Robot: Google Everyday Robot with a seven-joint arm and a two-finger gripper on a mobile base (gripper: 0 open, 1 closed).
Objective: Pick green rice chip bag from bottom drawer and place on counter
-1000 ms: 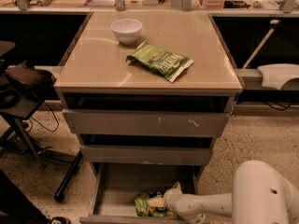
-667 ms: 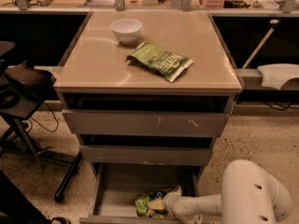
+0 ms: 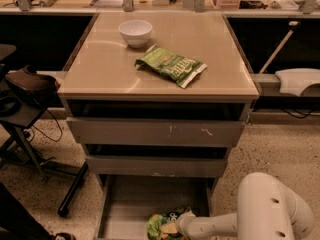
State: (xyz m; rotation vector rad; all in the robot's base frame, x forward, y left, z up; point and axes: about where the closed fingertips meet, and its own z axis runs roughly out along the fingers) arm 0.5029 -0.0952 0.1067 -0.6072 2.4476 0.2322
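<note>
Since a second ago, the arm's white rounded elbow (image 3: pixel 270 209) has shifted slightly left; the gripper has moved lower. We count three grey drawers: two upper drawers (image 3: pixel 155 132) with scratched fronts, and the pulled-out bottom drawer (image 3: pixel 122 204). One small light-green rice chip bag (image 3: pixel 159 226) lies crumpled near that drawer's front. On the glossy beige counter (image 3: pixel 100 76) sit one white bowl (image 3: pixel 135 32) and one longer flat green bag (image 3: pixel 170 65), near each other. Speckled floor (image 3: pixel 285 149) surrounds the cabinet. The forearm reaches low and leftward, putting the gripper (image 3: pixel 176 227) at the bag's right edge; we cannot tell its state.
</note>
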